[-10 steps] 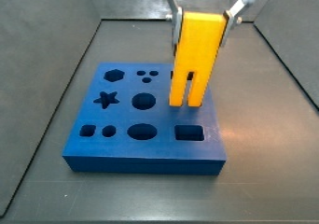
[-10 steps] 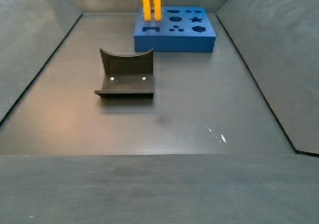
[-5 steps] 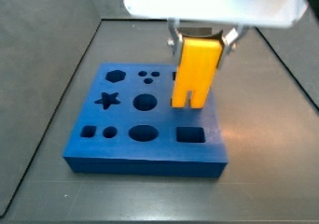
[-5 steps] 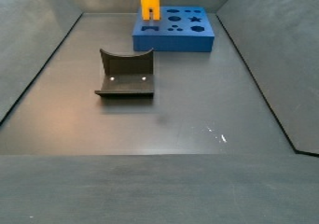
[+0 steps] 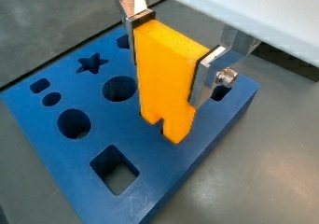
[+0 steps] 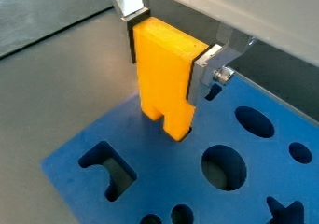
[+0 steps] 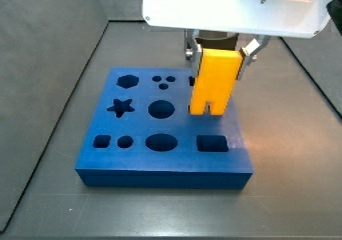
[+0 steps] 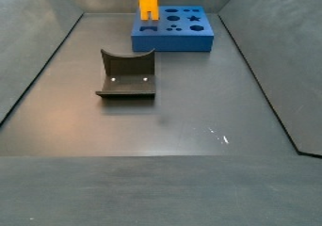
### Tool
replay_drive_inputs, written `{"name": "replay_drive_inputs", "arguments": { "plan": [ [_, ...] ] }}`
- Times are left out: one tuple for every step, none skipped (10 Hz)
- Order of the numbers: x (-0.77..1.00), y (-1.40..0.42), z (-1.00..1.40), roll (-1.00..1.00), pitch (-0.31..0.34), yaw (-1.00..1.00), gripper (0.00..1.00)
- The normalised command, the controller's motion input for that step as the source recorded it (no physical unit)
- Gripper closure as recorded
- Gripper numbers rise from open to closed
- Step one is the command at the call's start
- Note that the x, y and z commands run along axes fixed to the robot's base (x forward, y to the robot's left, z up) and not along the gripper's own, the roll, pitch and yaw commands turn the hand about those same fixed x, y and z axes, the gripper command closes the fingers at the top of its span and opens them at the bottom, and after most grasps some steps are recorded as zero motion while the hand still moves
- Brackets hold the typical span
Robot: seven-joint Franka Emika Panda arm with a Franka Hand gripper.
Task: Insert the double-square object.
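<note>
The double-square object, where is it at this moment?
The double-square object hangs upright in the tool, its prongs partly sunk into their holes in the blue block, near the square hole in a side view.

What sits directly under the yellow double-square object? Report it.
The gripper holds the double-square object upright over the blue block. Its prong tips are sunk into the holes beneath.

The claw hangs upright over the far end of the desk, near its back edge, wrist above. Its two silver fingers are clamped on the double-square object, one on each side.
</note>
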Motion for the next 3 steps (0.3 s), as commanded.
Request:
{"name": "replay_drive_inputs", "arguments": {
  "plan": [
    [0.0,0.0,-0.19,0.0,0.0,0.0,1.0],
    [0.0,0.0,0.0,0.01,0.0,0.0,1.0],
    [0.0,0.0,0.0,0.0,0.0,0.0,1.0]
  ]
}}
